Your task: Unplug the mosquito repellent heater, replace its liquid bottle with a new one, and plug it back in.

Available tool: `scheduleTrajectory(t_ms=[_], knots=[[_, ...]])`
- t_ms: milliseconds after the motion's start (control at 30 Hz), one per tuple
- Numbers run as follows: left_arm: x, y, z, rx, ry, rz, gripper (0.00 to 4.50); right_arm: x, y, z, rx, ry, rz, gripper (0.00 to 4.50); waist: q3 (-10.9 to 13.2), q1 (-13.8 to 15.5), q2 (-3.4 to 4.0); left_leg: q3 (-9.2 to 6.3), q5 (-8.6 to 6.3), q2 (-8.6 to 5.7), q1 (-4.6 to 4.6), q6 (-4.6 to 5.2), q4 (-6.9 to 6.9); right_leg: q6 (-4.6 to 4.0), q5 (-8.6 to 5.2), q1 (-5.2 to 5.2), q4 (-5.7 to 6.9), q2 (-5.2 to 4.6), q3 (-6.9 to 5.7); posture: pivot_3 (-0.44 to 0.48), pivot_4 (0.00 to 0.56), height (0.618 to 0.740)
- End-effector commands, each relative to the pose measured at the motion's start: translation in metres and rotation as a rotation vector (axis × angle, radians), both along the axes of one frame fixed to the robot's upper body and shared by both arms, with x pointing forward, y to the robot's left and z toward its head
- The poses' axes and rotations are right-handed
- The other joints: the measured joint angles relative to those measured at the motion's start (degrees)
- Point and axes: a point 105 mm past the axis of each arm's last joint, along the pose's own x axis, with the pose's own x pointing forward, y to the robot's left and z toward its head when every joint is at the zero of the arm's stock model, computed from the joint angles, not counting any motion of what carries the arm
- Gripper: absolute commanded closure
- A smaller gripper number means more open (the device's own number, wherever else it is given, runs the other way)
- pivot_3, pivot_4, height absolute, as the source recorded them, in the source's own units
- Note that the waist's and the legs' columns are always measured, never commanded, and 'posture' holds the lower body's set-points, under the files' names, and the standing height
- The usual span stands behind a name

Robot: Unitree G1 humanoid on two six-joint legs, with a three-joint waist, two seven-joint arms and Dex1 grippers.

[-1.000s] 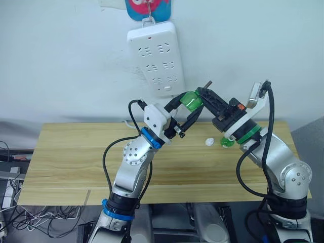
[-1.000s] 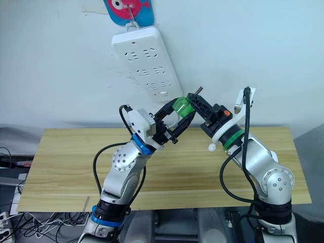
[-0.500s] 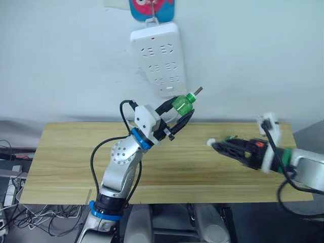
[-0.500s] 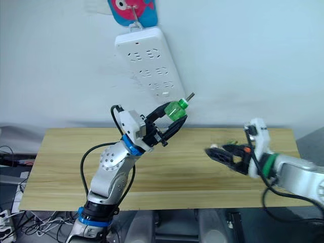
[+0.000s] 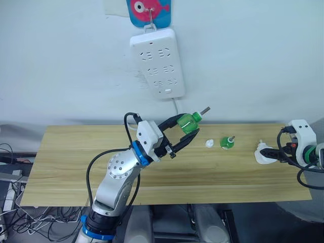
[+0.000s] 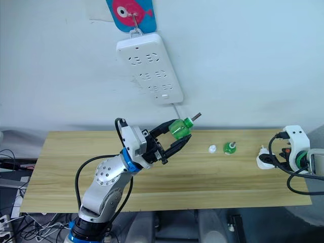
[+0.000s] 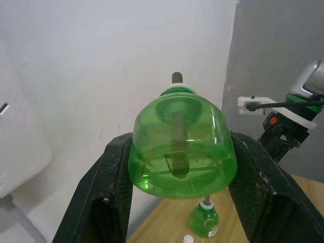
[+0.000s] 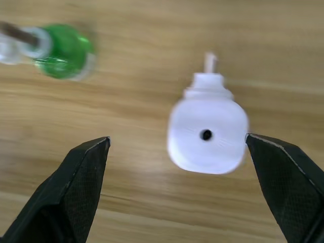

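My left gripper [image 5: 185, 131] is shut on a green liquid bottle [image 5: 188, 123] and holds it tilted above the table's middle, wick pointing up and to the right; the left wrist view has the bottle [image 7: 182, 152] clamped between both fingers. A second small green bottle [image 5: 226, 143] stands on the table beside a small white cap [image 5: 208, 143]. The white mosquito repellent heater [image 5: 262, 153] lies on the table at the far right, unplugged. My right gripper [image 8: 177, 139] is open just short of the heater [image 8: 207, 134], fingers wide to either side, not touching it.
A long white power strip [image 5: 157, 63] hangs on the wall above the table's middle, its cable running down behind the wooden table [image 5: 66, 162]. The heater sits close to the table's right edge.
My right gripper has let go near the held bottle, swung out to the table's right end and opened wide at the heater. The left gripper has dropped a little with the bottle.
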Motion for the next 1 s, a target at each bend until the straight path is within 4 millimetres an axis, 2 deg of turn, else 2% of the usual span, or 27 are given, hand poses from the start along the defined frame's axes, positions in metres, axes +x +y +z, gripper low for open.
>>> scheduleTrajectory(t_ms=[33, 200, 367, 500, 1000], knots=[[-0.007, 0.002, 0.009, -0.018, -0.029, -0.009, 2.23, 0.001, -0.014, -0.01, -0.057, 0.039, -0.024, 0.03, -0.02, 0.18, 0.04, -0.01, 0.0, 0.0, 0.0, 0.01, -0.01, 0.0, 0.0, -0.01, 0.0, 0.0, -0.01, -0.158, 0.304, 0.74], [-0.012, 0.004, 0.008, 0.003, -0.043, -0.003, 2.23, 0.009, -0.02, -0.015, -0.066, 0.046, -0.012, 0.03, 0.01, 0.37, 0.03, 0.01, -0.09, -0.01, -0.04, 0.16, -0.02, 0.0, 0.0, -0.01, -0.06, -0.04, -0.02, -0.153, 0.333, 0.74], [-0.012, 0.004, 0.009, 0.007, -0.044, 0.004, 2.23, 0.012, -0.02, -0.025, -0.061, 0.064, 0.022, 0.03, 0.01, 0.42, 0.03, -0.01, -0.12, 0.01, 0.02, 0.21, 0.01, 0.0, 0.0, 0.03, 0.01, -0.03, -0.03, -0.142, 0.325, 0.74], [-0.012, 0.003, 0.011, 0.02, -0.063, -0.001, 2.23, 0.014, -0.024, -0.033, -0.048, 0.086, 0.009, 0.03, 0.02, 0.42, 0.03, 0.01, -0.12, -0.01, 0.02, 0.21, 0.01, 0.0, 0.0, 0.03, -0.01, -0.03, -0.01, -0.138, 0.34, 0.74], [-0.01, 0.008, 0.01, 0.053, -0.075, 0.011, 2.23, 0.02, -0.023, -0.045, -0.042, 0.092, 0.062, 0.03, 0.03, 0.45, 0.03, 0.0, -0.13, 0.0, 0.02, 0.22, 0.01, 0.0, 0.0, 0.04, 0.0, -0.03, -0.01, -0.131, 0.345, 0.74]])
